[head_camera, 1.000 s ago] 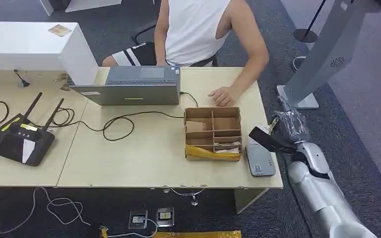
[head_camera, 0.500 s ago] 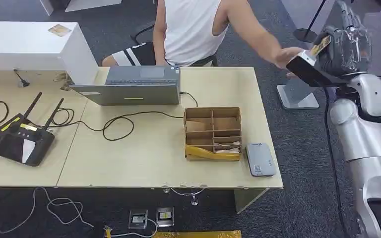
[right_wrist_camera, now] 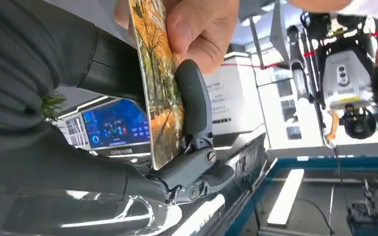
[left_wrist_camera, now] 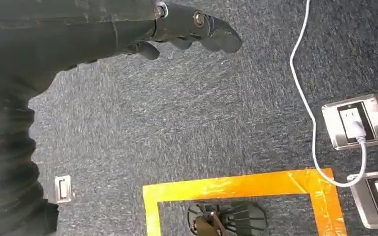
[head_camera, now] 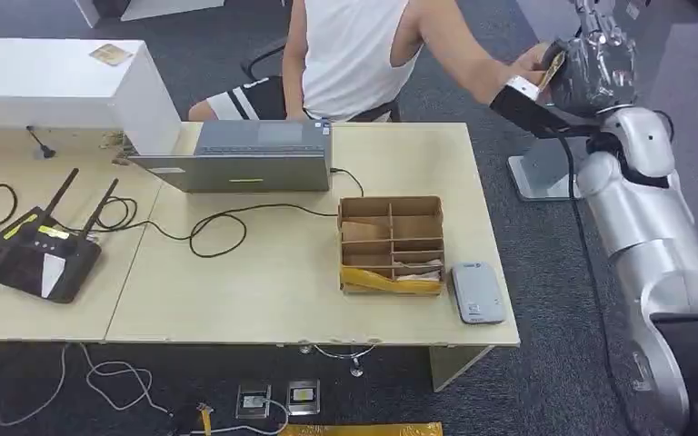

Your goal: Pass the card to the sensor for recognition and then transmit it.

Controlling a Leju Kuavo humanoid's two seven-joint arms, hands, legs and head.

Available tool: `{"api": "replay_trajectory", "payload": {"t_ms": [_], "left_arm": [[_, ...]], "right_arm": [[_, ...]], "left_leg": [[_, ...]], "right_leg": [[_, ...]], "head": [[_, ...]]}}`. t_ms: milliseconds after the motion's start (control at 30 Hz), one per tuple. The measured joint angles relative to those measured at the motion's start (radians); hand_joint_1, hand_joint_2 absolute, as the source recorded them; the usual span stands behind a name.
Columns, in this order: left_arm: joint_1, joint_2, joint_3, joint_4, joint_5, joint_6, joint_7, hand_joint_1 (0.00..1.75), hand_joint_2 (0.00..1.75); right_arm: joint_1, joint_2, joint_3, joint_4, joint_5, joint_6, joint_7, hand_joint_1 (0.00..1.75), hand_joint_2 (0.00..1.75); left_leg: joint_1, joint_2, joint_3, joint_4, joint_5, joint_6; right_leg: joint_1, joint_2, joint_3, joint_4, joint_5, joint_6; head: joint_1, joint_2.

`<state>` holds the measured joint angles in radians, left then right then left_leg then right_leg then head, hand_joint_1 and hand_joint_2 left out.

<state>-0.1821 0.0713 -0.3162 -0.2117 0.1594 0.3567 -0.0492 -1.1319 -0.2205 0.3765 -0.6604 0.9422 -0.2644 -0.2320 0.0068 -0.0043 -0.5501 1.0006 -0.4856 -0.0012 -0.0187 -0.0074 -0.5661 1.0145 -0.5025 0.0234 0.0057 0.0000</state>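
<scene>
Right robot hand [head_camera: 591, 68], dark fingers under clear crinkled plastic on a smooth silver arm, is raised beyond the table's far right corner and grips a thin flat glossy card [right_wrist_camera: 160, 83] w/ an orange-yellow tree print. In the right wrist view a dark finger presses one face of the card, and a person's hand [right_wrist_camera: 197, 24] pinches its other end, so both hold it. Two cards seen.

Left robot hand [left_wrist_camera: 187, 29] hangs over speckled dark carpet, fingers open, holding nothing.

On the pale wood-laminate table [head_camera: 264, 282]: 1 brown cardboard divider box [head_camera: 391, 243], 1 small grey rounded-rectangle sensor pad [head_camera: 477, 292] just beside it, 1 grey laptop [head_camera: 236, 162], 1 black router [head_camera: 41, 250] w/ 2 antennas.
</scene>
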Motion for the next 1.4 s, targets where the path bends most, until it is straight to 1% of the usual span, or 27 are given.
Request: {"api": "replay_trajectory", "payload": {"t_ms": [33, 167, 300, 400, 600, 700, 800, 833, 900, 933, 1000, 1033, 1067, 1100, 1133, 1200, 1300, 1400], "left_arm": [[0.000, 0.000, -0.002, 0.000, 0.002, 0.000, 0.000, 0.00, 1.75], [0.000, 0.000, -0.004, 0.000, 0.007, 0.000, 0.000, 0.00, 1.75], [0.002, 0.000, -0.005, 0.000, 0.013, 0.000, 0.000, 0.00, 1.75], [0.002, -0.001, -0.005, 0.000, 0.013, 0.000, 0.000, 0.00, 1.75], [0.008, 0.000, -0.005, 0.000, 0.023, -0.001, 0.000, 0.00, 1.75], [0.013, 0.000, -0.005, 0.000, 0.035, 0.001, -0.002, 0.00, 1.75], [0.019, 0.000, -0.005, 0.000, 0.048, 0.005, -0.008, 0.00, 1.75], [0.023, 0.000, -0.005, 0.000, 0.055, 0.006, -0.012, 0.00, 1.75], [0.031, 0.001, -0.005, 0.000, 0.065, 0.008, -0.019, 0.00, 1.75], [0.034, 0.002, -0.005, 0.000, 0.069, 0.008, -0.021, 0.00, 1.75], [0.037, 0.002, -0.005, 0.002, 0.072, 0.008, -0.025, 0.00, 1.75], [0.038, 0.003, -0.005, 0.003, 0.075, 0.008, -0.025, 0.00, 1.75], [0.038, 0.005, -0.005, 0.003, 0.078, 0.008, -0.025, 0.00, 1.75], [0.039, 0.007, -0.005, 0.003, 0.082, 0.008, -0.025, 0.00, 1.75], [0.040, 0.008, -0.005, 0.003, 0.086, 0.008, -0.025, 0.00, 1.75], [0.043, 0.011, -0.005, 0.003, 0.091, 0.008, -0.025, 0.00, 1.75], [0.043, 0.016, -0.005, 0.003, 0.095, 0.006, -0.025, 0.00, 1.75], [0.043, 0.023, -0.005, 0.003, 0.097, -0.001, -0.025, 0.00, 1.75]], "right_arm": [[0.000, 0.004, 0.004, 0.012, 0.000, 0.000, 0.000, 0.00, 1.75], [0.000, 0.021, 0.007, 0.049, 0.000, -0.008, 0.007, 0.00, 1.75], [0.002, 0.031, 0.008, 0.079, -0.004, -0.044, 0.011, 0.00, 1.75], [0.002, 0.034, 0.008, 0.096, -0.010, -0.053, 0.010, 0.00, 1.75], [0.002, 0.039, 0.008, 0.113, -0.052, -0.076, -0.016, 0.00, 1.75], [0.002, 0.042, 0.005, 0.112, -0.127, -0.058, -0.048, 0.00, 1.75], [0.004, 0.051, 0.002, 0.106, -0.268, 0.020, -0.084, 0.00, 1.75], [0.008, 0.054, 0.000, 0.091, -0.338, 0.071, -0.094, 0.00, 1.75], [0.027, 0.056, -0.004, 0.038, -0.496, 0.193, -0.090, 0.00, 1.75], [0.040, 0.056, -0.004, 0.007, -0.562, 0.245, -0.080, 0.00, 1.75], [0.064, 0.056, -0.004, -0.060, -0.664, 0.321, -0.054, 0.00, 1.75], [0.075, 0.055, -0.004, -0.083, -0.694, 0.342, -0.043, 0.00, 1.75], [0.095, 0.053, -0.003, -0.128, -0.739, 0.368, -0.022, 0.00, 1.75], [0.125, 0.046, -0.003, -0.182, -0.776, 0.407, 0.014, 0.00, 1.75], [0.159, 0.041, -0.002, -0.242, -0.806, 0.437, 0.041, 0.00, 1.75], [0.235, 0.030, 0.002, -0.343, -0.825, 0.465, 0.079, 0.00, 1.75], [0.339, 0.013, 0.006, -0.479, -0.812, 0.497, 0.113, 0.00, 1.75], [0.428, -0.002, 0.009, -0.566, -0.766, 0.509, 0.137, 0.00, 1.75]], "left_leg": [[0.000, 0.000, 0.000, 0.000, 0.000, 0.000], [0.000, 0.000, 0.000, 0.000, 0.000, 0.000], [0.000, 0.000, 0.000, 0.000, 0.000, 0.000], [0.000, 0.000, 0.000, 0.000, 0.000, 0.000], [0.000, 0.000, 0.000, 0.000, 0.000, 0.000], [0.000, 0.000, 0.000, 0.000, 0.000, 0.000], [0.000, 0.000, 0.000, 0.000, 0.000, 0.000], [0.000, 0.000, 0.001, 0.000, 0.000, 0.000], [0.000, 0.000, 0.001, 0.000, 0.000, 0.000], [0.000, 0.001, 0.001, 0.000, 0.000, 0.000], [0.000, 0.001, 0.001, 0.000, 0.000, 0.000], [0.000, 0.000, 0.001, 0.000, 0.000, 0.000], [0.001, 0.000, 0.002, 0.000, 0.000, 0.000], [0.001, 0.000, 0.002, 0.000, 0.000, 0.000], [0.001, 0.001, 0.002, 0.000, 0.000, 0.000], [0.001, 0.001, 0.002, 0.000, -0.001, -0.001], [0.001, 0.001, 0.002, 0.000, -0.001, -0.001], [0.001, 0.001, 0.002, 0.000, -0.001, -0.001]], "right_leg": [[0.000, 0.000, 0.000, 0.000, 0.000, 0.000], [0.000, 0.000, 0.000, 0.000, 0.000, 0.000], [0.000, 0.000, 0.000, 0.000, 0.000, 0.000], [0.000, 0.000, 0.000, 0.000, 0.000, 0.000], [0.000, 0.000, 0.000, 0.000, 0.000, 0.000], [0.000, 0.000, 0.000, 0.000, 0.000, 0.000], [0.000, 0.001, 0.000, 0.000, 0.000, 0.000], [0.000, 0.001, 0.000, 0.000, 0.000, 0.000], [0.000, 0.001, 0.000, 0.000, 0.000, 0.000], [0.000, 0.001, 0.000, 0.000, 0.000, 0.000], [0.000, 0.001, 0.000, 0.000, 0.000, 0.000], [0.000, 0.001, 0.000, 0.000, 0.000, 0.000], [0.001, 0.001, 0.000, 0.000, 0.000, 0.000], [0.001, 0.001, 0.001, 0.000, 0.000, 0.000], [0.001, 0.001, 0.001, 0.000, 0.000, 0.000], [0.001, 0.002, 0.001, 0.000, 0.000, 0.000], [0.001, 0.002, 0.000, -0.001, 0.000, 0.000], [0.001, 0.002, 0.001, -0.001, 0.000, 0.000]], "head": [[0.000, 0.000], [0.000, 0.000], [0.000, 0.000], [0.000, 0.000], [0.000, 0.000], [0.000, 0.000], [0.000, 0.000], [0.000, 0.000], [0.000, 0.000], [0.000, 0.000], [0.000, 0.000], [0.000, 0.000], [0.000, 0.000], [0.000, 0.000], [0.001, 0.000], [0.000, 0.000], [0.000, 0.000], [0.000, 0.000]]}}
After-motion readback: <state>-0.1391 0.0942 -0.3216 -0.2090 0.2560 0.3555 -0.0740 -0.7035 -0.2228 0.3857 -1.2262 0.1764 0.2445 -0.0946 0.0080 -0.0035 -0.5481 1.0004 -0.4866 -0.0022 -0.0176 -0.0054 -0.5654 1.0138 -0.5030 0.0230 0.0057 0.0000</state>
